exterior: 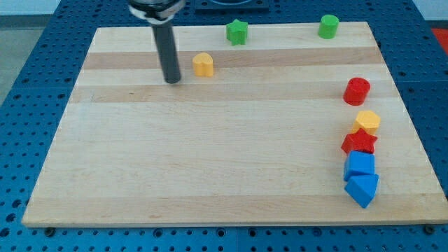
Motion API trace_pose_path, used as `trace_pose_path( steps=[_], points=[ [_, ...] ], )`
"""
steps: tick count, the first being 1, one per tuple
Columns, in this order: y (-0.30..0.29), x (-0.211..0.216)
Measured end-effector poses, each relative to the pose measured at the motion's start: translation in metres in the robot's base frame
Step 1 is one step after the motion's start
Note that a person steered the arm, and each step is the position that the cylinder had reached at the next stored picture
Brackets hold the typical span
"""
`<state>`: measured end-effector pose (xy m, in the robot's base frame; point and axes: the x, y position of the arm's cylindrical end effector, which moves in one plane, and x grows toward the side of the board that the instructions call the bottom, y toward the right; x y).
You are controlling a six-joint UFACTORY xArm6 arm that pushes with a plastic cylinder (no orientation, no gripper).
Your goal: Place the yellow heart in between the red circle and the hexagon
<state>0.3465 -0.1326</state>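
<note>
Nearest the camera, by the desk's bottom right corner, sits a blue triangular block [362, 190], touching a blue cube-like block [360, 164] just above it. Above that, a red star [359, 143] overlaps a yellow hexagon [367, 121] along the desk's right edge. A red circle [357, 91] stands a little higher, apart from the hexagon with a small gap between them.

Along the top edge, a green star [237, 31] sits near the middle and a green round block [329, 26] nearer the top right corner.

The yellow heart [203, 64] lies below the green star, towards the top left part of the wooden desk [210, 168], well apart from the red circle and hexagon. My tip [171, 80] rests on the desk just to the view's left of the heart, not touching it. The rod has no pincer, so nothing is held.
</note>
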Motion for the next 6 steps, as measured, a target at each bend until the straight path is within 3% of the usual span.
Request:
trace_pose_path(
  steps=[1, 4, 5, 6],
  points=[
    [0.008, -0.042],
    [0.219, -0.013],
    [0.221, -0.026],
    [0.188, -0.054]
  ],
)
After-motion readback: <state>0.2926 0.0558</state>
